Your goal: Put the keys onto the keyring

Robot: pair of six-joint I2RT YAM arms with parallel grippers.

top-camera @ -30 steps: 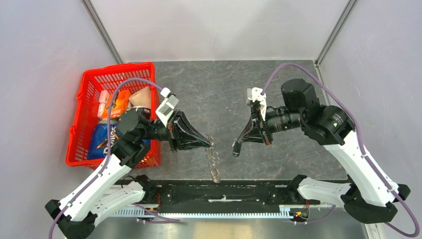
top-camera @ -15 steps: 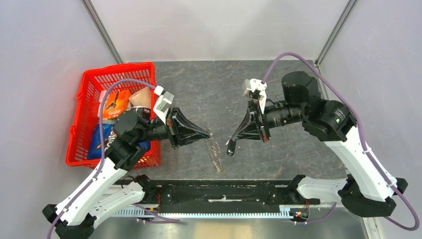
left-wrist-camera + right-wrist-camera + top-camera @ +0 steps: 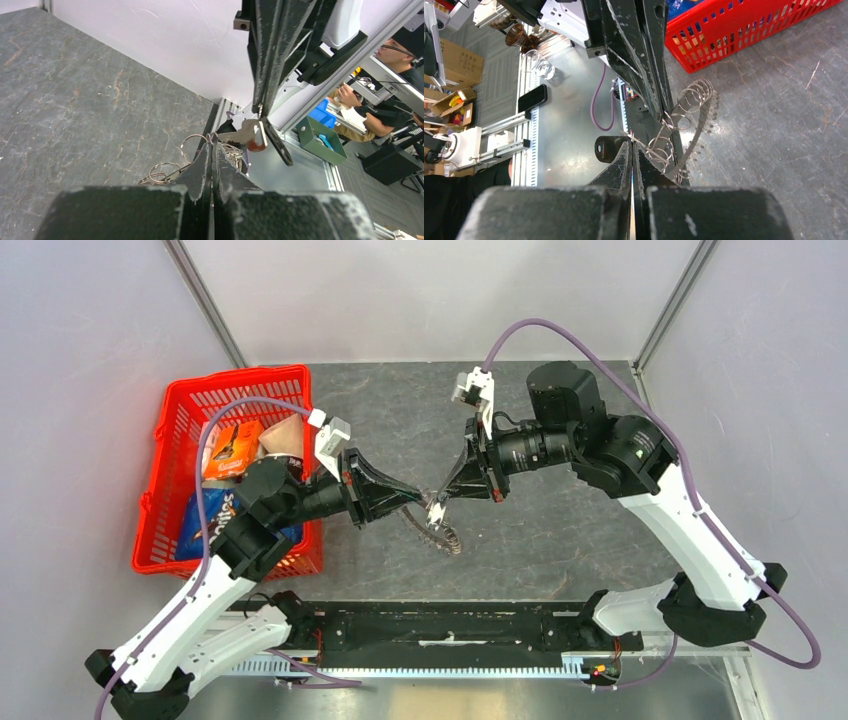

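Note:
My left gripper [image 3: 422, 503] [image 3: 212, 145] is shut on the keyring [image 3: 441, 535], a silvery cluster of linked wire rings [image 3: 192, 148] held above the table, the rest hanging below the tips. My right gripper [image 3: 440, 497] [image 3: 632, 143] is shut on the small metal link that joins the key to a black oblong tag, and the tag sticks out to the left of the fingers. In the left wrist view the key [image 3: 244, 135] lies right at the ring pinched by my fingertips, touching or almost touching it. The two grippers meet tip to tip over the table's middle.
A red basket [image 3: 165, 490] [image 3: 749, 30] with snack bags stands at the left, close behind my left arm. A black rail [image 3: 450, 625] runs along the table's near edge. The grey stone-patterned table stretches behind and to the right.
The right arm has swung left with the key until its tip reached the left gripper. The left gripper has turned slightly, and the hanging keyring has swung up and to the right.

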